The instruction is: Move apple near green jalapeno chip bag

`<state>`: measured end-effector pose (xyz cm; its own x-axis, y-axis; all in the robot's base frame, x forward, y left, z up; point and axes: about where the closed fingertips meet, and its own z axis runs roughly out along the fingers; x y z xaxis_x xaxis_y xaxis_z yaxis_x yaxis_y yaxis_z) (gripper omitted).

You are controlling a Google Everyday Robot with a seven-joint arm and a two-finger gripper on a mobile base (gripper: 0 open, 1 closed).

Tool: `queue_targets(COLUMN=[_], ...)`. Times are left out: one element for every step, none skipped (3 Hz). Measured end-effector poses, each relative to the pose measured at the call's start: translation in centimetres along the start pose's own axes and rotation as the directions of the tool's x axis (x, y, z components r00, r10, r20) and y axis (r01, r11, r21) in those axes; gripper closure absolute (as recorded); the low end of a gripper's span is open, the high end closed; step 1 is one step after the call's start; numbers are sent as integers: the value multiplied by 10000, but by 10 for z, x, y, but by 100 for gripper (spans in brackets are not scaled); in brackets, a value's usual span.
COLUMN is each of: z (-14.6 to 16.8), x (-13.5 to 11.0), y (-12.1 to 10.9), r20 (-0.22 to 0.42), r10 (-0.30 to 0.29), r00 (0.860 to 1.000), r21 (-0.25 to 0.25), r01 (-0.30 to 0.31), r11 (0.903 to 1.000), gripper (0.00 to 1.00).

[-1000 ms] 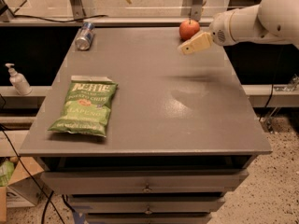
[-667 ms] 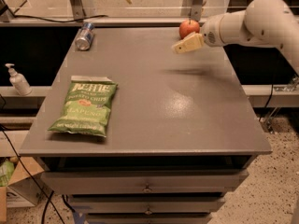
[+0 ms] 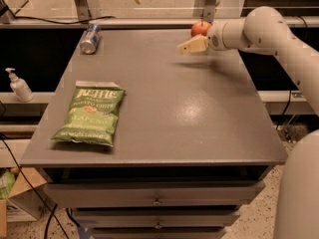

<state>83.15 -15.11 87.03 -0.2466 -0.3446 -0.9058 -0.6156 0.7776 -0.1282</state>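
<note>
The red-orange apple (image 3: 200, 28) sits at the far edge of the grey table (image 3: 169, 108), right of centre. My gripper (image 3: 192, 46) hovers just in front of and slightly left of the apple, pointing left, and holds nothing that I can see. The white arm reaches in from the right. The green jalapeno chip bag (image 3: 91, 114) lies flat at the table's front left, far from the apple.
A silver-blue drink can (image 3: 90, 39) lies on its side at the table's back left. A soap pump bottle (image 3: 19, 85) stands on a shelf left of the table. Drawers sit under the tabletop. A cardboard box (image 3: 15, 198) is on the floor at the left.
The arm has swung left, and the gripper has moved from right of the apple to just in front of it. The apple, bag and can have not moved.
</note>
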Motion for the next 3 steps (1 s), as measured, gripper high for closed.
queue_targets(z=[19, 28, 36], x=[-5, -13, -16], y=[-18, -38, -50], r20=[320, 651, 738], r10=[319, 515, 661], r00=[9990, 9965, 9951], r21=[449, 886, 1016], r01=[-333, -572, -734], r11=[9984, 9944, 9921], gripper=[0, 0, 16])
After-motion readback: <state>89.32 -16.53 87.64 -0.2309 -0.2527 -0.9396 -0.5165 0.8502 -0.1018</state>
